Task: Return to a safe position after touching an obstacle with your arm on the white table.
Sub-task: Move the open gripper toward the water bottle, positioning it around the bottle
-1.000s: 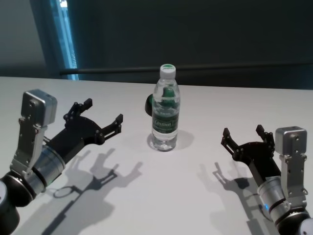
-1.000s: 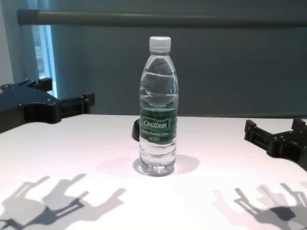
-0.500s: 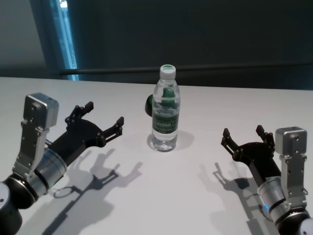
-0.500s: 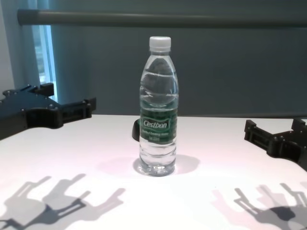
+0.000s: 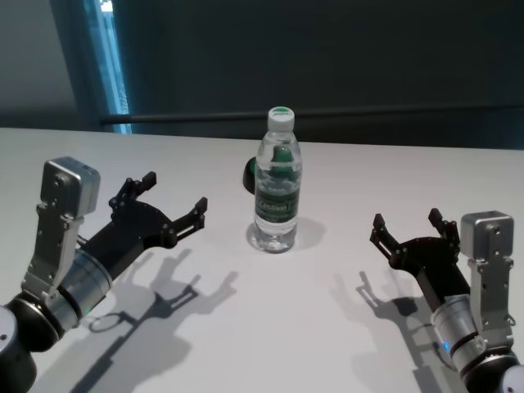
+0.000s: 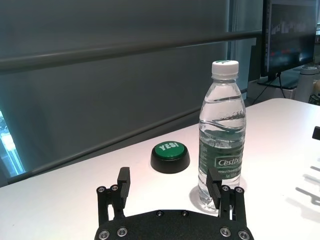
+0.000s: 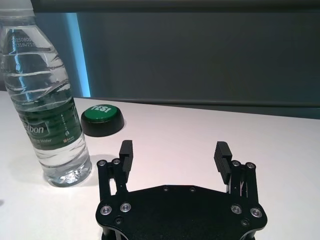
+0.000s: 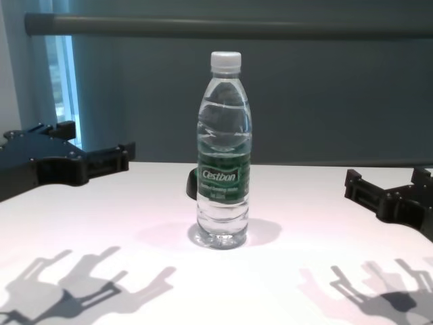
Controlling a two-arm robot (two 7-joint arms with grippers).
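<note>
Here the left tool (image 5: 170, 202) hangs spread wide, empty, beside the upright bottle (image 5: 277, 184), not touching.

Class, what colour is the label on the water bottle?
Dark green with white lettering on the water bottle; the chest view shows it best.

You see a tall clear plastic water bottle (image 5: 277, 182) with white cap and dark green "Cestbon" label, standing upright mid-way across the broad glossy white table (image 5: 295, 327).
</note>
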